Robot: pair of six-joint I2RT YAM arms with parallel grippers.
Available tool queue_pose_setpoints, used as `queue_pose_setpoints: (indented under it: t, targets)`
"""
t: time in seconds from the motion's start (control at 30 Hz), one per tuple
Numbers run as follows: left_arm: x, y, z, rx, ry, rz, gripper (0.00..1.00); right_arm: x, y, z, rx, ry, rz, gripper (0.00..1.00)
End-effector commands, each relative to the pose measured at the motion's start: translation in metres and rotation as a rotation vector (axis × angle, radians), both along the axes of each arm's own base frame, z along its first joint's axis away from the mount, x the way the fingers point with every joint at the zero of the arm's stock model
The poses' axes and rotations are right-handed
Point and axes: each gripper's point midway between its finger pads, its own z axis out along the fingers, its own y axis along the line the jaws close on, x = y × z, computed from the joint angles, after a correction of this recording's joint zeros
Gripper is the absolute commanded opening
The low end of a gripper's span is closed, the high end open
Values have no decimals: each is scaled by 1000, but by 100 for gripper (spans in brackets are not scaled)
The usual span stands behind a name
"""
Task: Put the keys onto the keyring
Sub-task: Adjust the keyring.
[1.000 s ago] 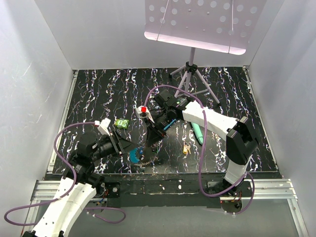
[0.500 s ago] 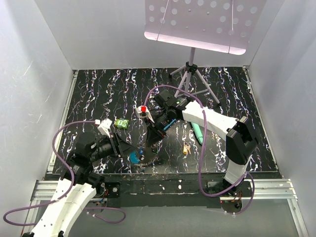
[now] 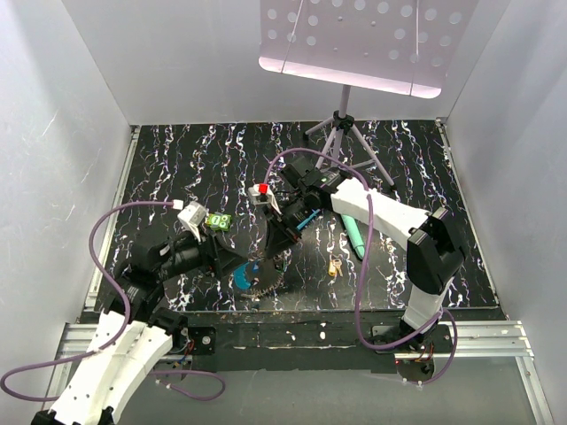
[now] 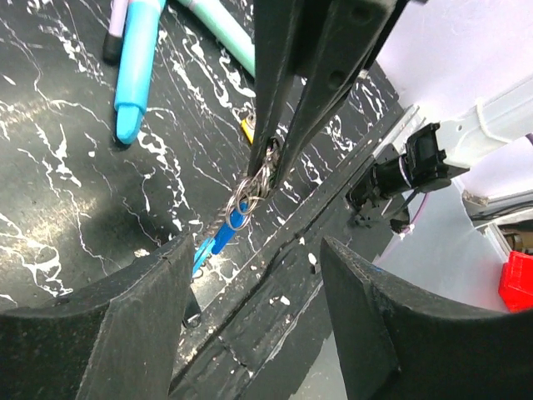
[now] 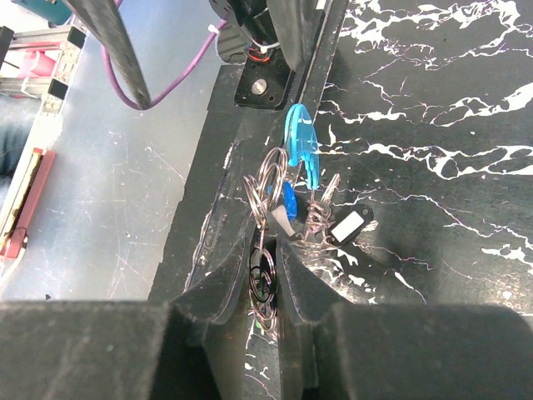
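Keyring (image 3: 259,276) hangs low over the near edge of the counter (image 3: 177,168), mid-scene. Left tool (image 4: 254,287): jaws well apart, nothing in them, pointed at the ring from just beside it. Right tool (image 5: 265,262): pinched shut on the ring's wire loops, holding it up. Further right, a yellow key (image 3: 334,266) lies loose. My read: threading under way, that key not yet on. Next calls for picking it up and working it onto a loop, ring held steady.
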Motion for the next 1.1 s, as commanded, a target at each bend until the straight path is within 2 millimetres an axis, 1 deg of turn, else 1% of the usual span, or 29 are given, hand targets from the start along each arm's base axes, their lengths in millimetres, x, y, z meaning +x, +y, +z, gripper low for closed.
queue_pose_setpoints:
  t: [0.0,0.17,0.33,0.5,0.7,0.87,0.97,1.07]
  targets:
    - [-4,-6,-3,-16,22,-51,61,-4,-3,41,111,-18,27,7]
    - [-8,-5,-7,-12,22,-57,61,-3,-6,48,127,-16,32,7]
    - [-3,-6,-14,4,58,-46,60,-4,-8,53,139,-20,34,7]
    - [2,-4,-19,12,73,-17,59,-1,-9,60,157,-4,28,6]
    - [2,-6,-15,7,53,-33,58,1,-11,62,158,8,20,6]
    - [-2,-10,1,-29,-45,-79,57,1,-11,64,165,13,22,6]
    - [3,-7,-1,-7,-110,-70,57,-1,-10,67,172,19,29,6]
    - [11,-8,2,4,-152,-69,57,-2,-11,68,177,28,32,6]
